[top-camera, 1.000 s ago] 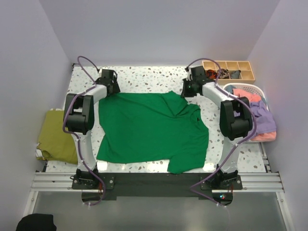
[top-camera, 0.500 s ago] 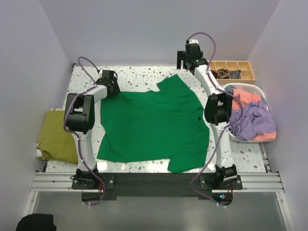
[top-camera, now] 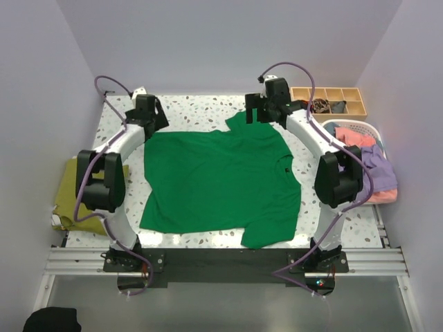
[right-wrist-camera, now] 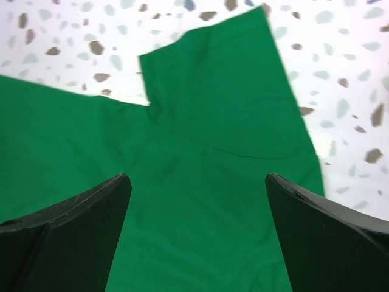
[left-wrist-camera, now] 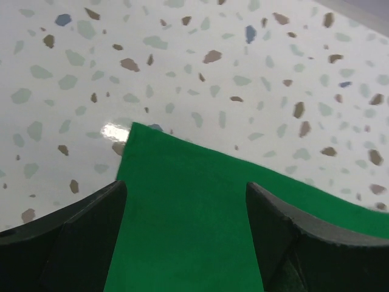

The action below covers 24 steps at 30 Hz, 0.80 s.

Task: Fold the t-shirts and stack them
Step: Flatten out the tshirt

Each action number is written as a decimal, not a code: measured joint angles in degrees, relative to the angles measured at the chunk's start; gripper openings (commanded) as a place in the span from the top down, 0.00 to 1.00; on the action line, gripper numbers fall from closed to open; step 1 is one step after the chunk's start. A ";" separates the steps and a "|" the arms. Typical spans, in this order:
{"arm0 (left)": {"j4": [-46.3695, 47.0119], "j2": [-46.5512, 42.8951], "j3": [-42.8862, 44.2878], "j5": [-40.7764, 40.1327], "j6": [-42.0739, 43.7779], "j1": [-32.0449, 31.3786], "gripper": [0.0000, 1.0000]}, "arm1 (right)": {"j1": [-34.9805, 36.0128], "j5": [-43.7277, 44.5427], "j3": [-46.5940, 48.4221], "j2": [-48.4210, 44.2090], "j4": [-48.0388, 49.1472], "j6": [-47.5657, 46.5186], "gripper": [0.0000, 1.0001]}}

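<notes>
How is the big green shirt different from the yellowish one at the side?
The green t-shirt lies spread flat in the middle of the table; the olive-yellow shirt lies folded in a flat rectangle at the table's left edge. The green t-shirt is bright and covers far more room; the olive-yellow shirt is dull. Both are plain cloth shirts.

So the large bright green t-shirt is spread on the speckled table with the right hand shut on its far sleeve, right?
Not quite: the right hand is open, held wide above the far sleeve of the large bright green t-shirt, as the right wrist view shows.
</notes>
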 measured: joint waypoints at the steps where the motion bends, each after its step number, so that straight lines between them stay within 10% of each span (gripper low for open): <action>1: 0.35 -1.75 -0.96 1.14 -0.20 0.00 0.17 | 0.37 -1.11 -0.17 -0.39 0.48 0.07 0.04; 10: 7.08 -2.67 -10.12 16.87 -2.16 -0.87 0.17 | -0.09 -7.02 -0.87 8.46 1.44 0.76 0.05; 24: 6.27 9.73 -0.79 13.31 -1.95 -0.26 0.17 | -3.89 -5.40 7.06 18.56 -2.80 2.56 0.05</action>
